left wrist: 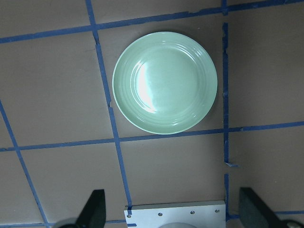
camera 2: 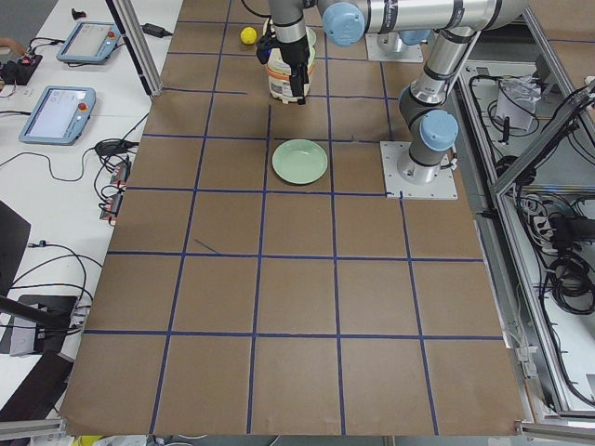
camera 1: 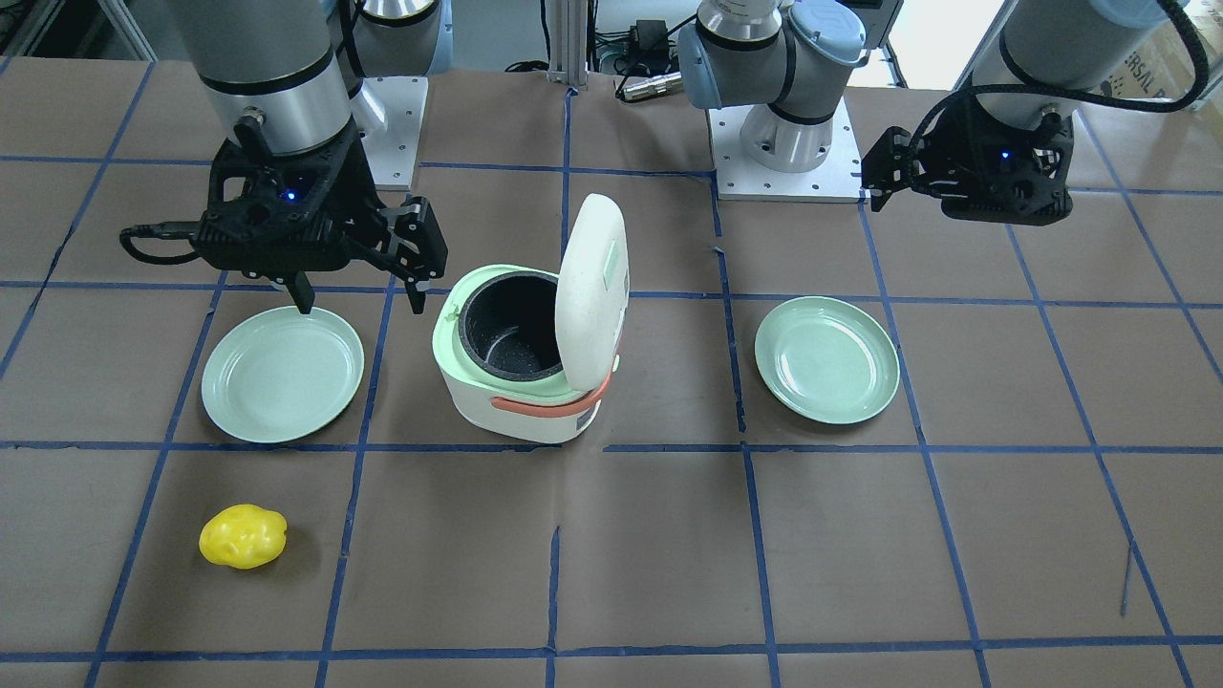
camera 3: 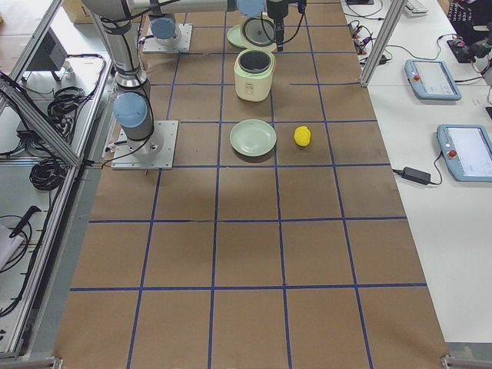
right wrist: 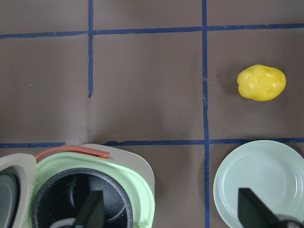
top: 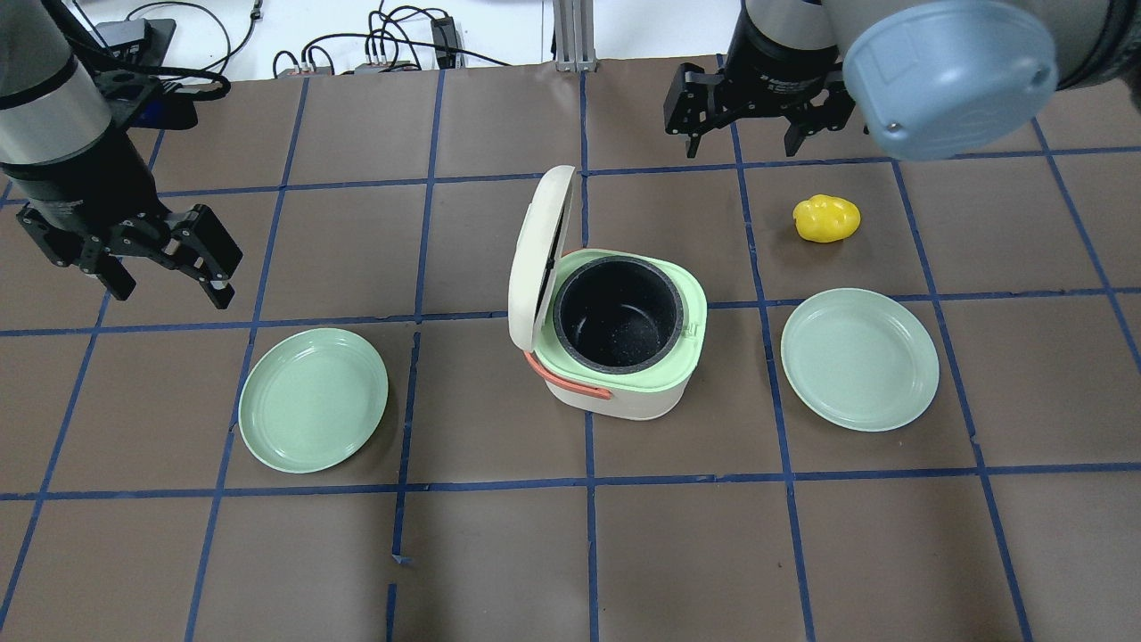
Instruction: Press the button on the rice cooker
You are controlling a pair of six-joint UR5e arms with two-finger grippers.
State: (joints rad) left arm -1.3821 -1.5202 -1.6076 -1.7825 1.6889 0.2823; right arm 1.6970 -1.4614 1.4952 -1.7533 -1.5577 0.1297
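Here we are with the rice cooker (top: 624, 406) sitting mid-worktop (top: 499, 553) between two mint plates. Its lid (top: 535, 259) stands upright on its hinge, and the black inner pot (top: 618, 312) is bare to the camera. The right fingers (camera 1: 423, 250) hang spread apart, holding nothing, above the side of the cooker away from the hinge. In the right wrist view we look straight down past them onto pot and rim. The left fingers (top: 207, 254) are spread too and empty, well apart from the cooker, over the left plate (top: 312, 399).

Now the button itself: we can't pick it out for certain, only a small nub (top: 691, 332) on the mint rim opposite the hinge. With the lid up, we'd judge the press is done or very nearly so. If a press is left to make, we'd bring the right fingers together into one firm tip. We'd line that tip up squarely over the nub and lower it straight down, gently, since a sideways shove could slide the cooker or knock the lid. Then we'd lift straight off.
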